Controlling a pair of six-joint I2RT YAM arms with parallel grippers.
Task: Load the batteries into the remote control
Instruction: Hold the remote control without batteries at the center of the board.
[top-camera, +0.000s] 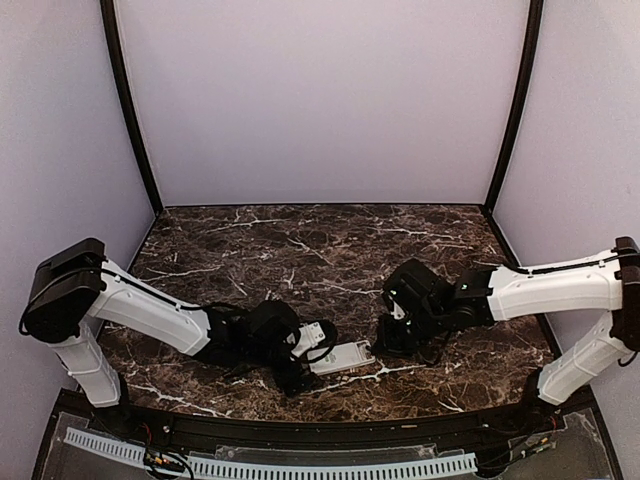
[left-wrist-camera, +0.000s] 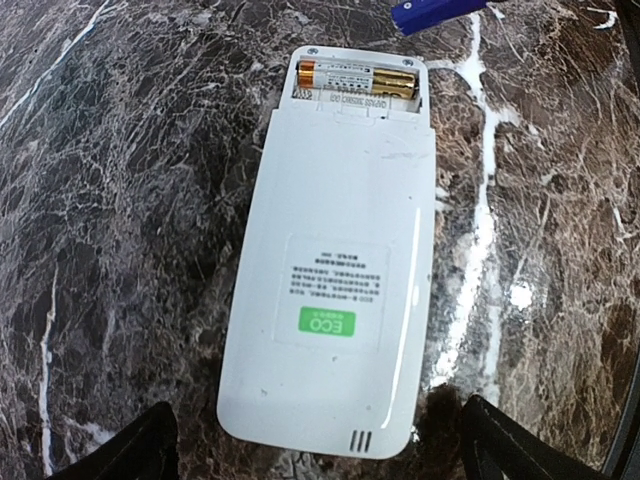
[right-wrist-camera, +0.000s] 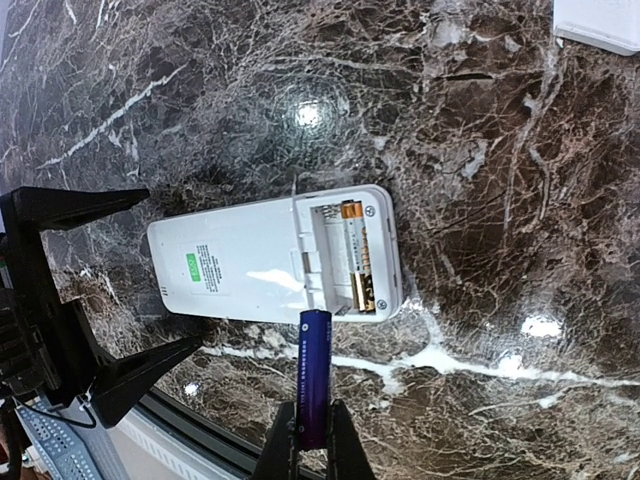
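While the white remote control (left-wrist-camera: 330, 290) lay back-up by the near edge of the table (top-camera: 300, 240), a gold battery (left-wrist-camera: 355, 80) sat in its open bay, buttons hidden underneath. The left gripper (left-wrist-camera: 320, 442) gaped apart, flanking its left end; the right gripper (right-wrist-camera: 313, 448) clamped a purple battery (right-wrist-camera: 313, 380).

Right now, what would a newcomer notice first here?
The white remote control lies back-up on the marble table, compartment open, one gold-capped battery seated, one slot empty. The right gripper holds a purple battery pointed at that slot; the left gripper stands open astride the remote's other end.
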